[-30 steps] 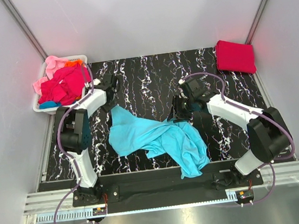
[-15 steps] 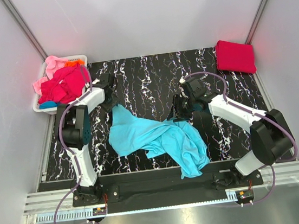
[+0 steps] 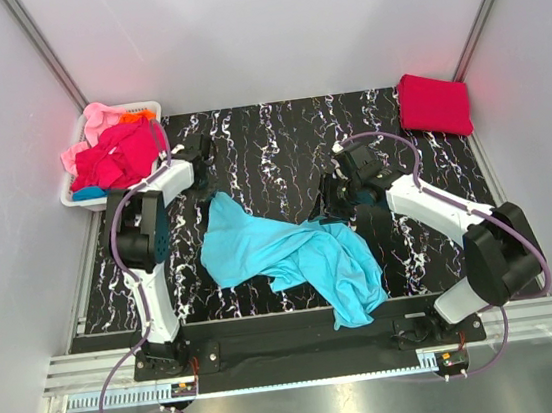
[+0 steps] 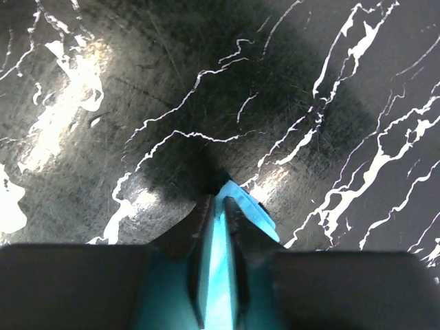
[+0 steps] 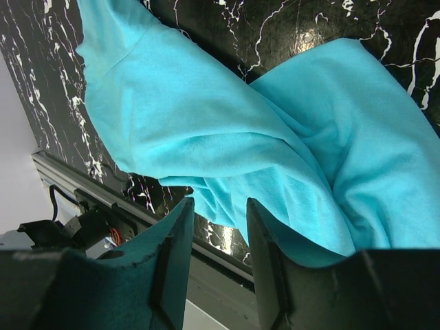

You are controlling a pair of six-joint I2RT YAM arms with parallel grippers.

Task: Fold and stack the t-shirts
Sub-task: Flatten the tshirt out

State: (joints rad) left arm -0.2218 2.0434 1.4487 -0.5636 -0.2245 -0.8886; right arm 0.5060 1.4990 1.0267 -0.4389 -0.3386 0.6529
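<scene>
From above, the turquoise shirt (image 3: pixel 292 255) lies crumpled on the black marbled table (image 3: pixel 277 136). Its long axis runs on a slant from far-left to near-right, and the near-right end hangs over the table's front edge. The left gripper (image 3: pixel 209 176) sits at the shirt's far-left tip. The right gripper (image 3: pixel 332 203) is at the far edge of the bunched middle, so each arm is nearest its own end. A folded red shirt (image 3: pixel 434 103) rests in the far-right corner. More shirts fill the white basket (image 3: pixel 71 197) at far left.

In the left wrist view, the left gripper (image 4: pixel 218 199) is clamped narrow on a thin fold of the shirt (image 4: pixel 251 214), which pokes out just past the fingertips, with bare table (image 4: pixel 103 82) beyond.

In the right wrist view, the right gripper (image 5: pixel 218 206) is parted, holding nothing that I can see. The shirt (image 5: pixel 227 130) spreads directly ahead of it and beneath the gap. Whether the fingers (image 5: pixel 172 244) touch the cloth cannot be told. Spreading the shirt flat likely calls for the right gripper to take the edge right in front of it.
</scene>
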